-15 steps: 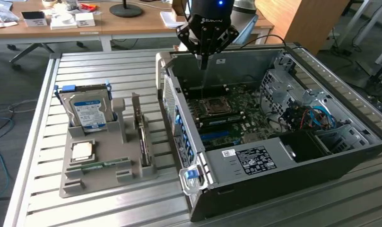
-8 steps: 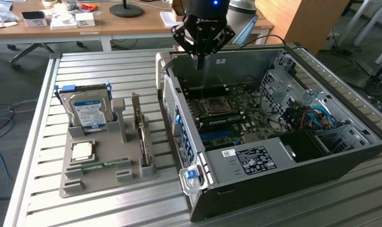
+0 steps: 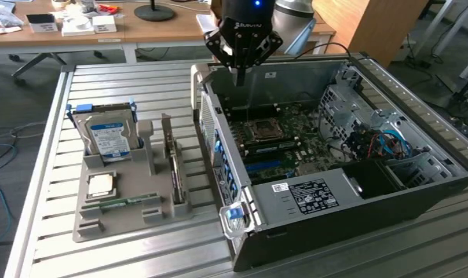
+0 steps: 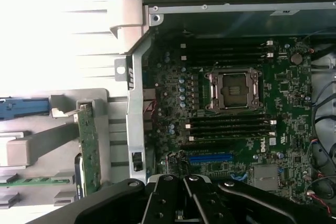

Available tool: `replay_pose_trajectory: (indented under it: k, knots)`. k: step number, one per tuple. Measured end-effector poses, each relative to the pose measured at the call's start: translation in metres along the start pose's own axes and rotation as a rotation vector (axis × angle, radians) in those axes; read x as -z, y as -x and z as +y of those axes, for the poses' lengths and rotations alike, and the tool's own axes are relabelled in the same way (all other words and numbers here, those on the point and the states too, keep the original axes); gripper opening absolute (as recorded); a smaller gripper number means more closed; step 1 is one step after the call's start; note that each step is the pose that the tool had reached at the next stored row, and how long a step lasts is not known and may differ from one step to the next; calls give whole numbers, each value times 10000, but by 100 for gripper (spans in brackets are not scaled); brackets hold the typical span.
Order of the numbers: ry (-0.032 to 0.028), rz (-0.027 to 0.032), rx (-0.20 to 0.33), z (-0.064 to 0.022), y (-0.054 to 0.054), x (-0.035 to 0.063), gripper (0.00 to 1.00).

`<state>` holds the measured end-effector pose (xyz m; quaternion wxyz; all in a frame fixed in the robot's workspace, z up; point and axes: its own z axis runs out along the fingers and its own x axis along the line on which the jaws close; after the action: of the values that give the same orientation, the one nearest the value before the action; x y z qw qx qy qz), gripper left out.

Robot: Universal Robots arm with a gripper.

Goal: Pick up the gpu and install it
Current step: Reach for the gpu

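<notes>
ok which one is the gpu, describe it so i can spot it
Start at the open computer case; beside it, on the exterior view's left, sits a grey holder. The gpu stands on edge in the slot nearest the case, a thin card, unlike the labelled hard drive or the flat-lying memory stick.

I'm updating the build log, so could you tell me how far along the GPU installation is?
Done: nothing yet; the gpu stands on edge in the grey holder beside the case, untouched. In hand: the gripper, shut and empty, hangs above the open case. Left: both pickup and install; the blue slot on the motherboard is bare.
</notes>
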<state>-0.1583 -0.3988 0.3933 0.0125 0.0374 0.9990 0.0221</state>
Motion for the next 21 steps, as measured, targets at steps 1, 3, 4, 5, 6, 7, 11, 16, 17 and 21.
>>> replay_pose_trajectory:
  k: [1,3,4,5,6,7,11,16,17,21]
  knots:
    - [0,-1,1,-1,-10,0,11]
    - [0,0,0,-2,-34,1,11]
    - [0,0,1,-3,-45,1,11]
    - [0,0,0,-4,-58,2,11]
    - [0,0,0,-5,-71,2,11]
    - [0,0,1,-6,-84,2,11]
    - [0,0,1,-11,-141,4,11]
    - [-1,0,0,-15,-206,6,11]
    - [0,0,0,-16,-219,6,11]
    - [0,0,0,-20,-271,7,11]
